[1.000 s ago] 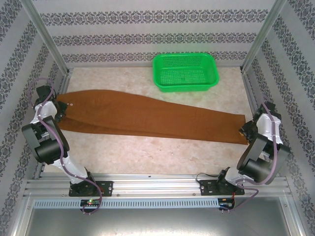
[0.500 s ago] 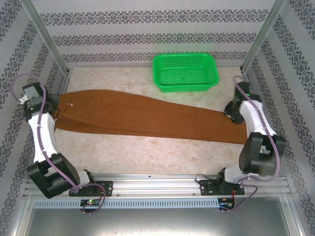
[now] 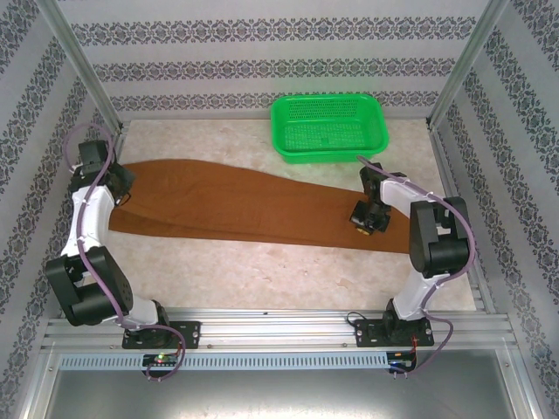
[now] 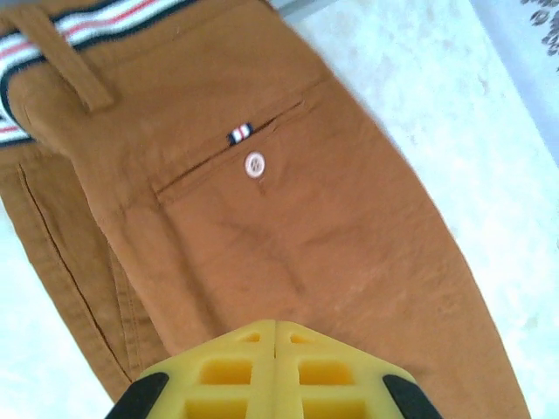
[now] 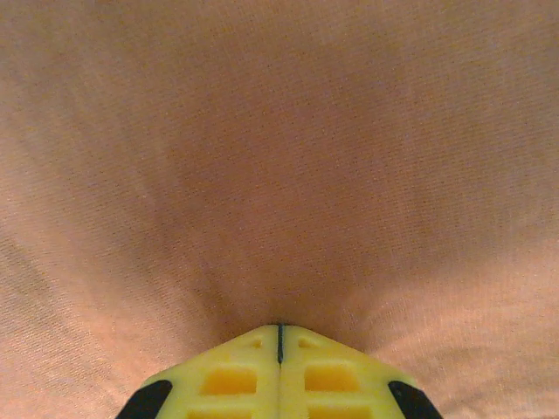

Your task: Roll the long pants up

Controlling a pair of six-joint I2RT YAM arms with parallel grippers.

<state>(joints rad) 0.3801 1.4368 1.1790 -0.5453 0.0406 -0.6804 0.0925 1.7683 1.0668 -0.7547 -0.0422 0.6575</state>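
Long pants (image 3: 236, 205) lie flat — right gripper (image 5: 279, 328) pinches leg cloth mid-right, left gripper (image 4: 275, 325) clenched near the waistband (image 4: 79, 30), far left; that shallow pinch may slip.

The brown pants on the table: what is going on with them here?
Two robot arms are working on the long pants, which lie stretched out flat across the table, not yet rolled. The left gripper is shut over the waist end, near the pocket button; it pinches no cloth. The right gripper is shut on a leg, where the cloth puckers toward its tips. The green basket stands at the far side of the table.
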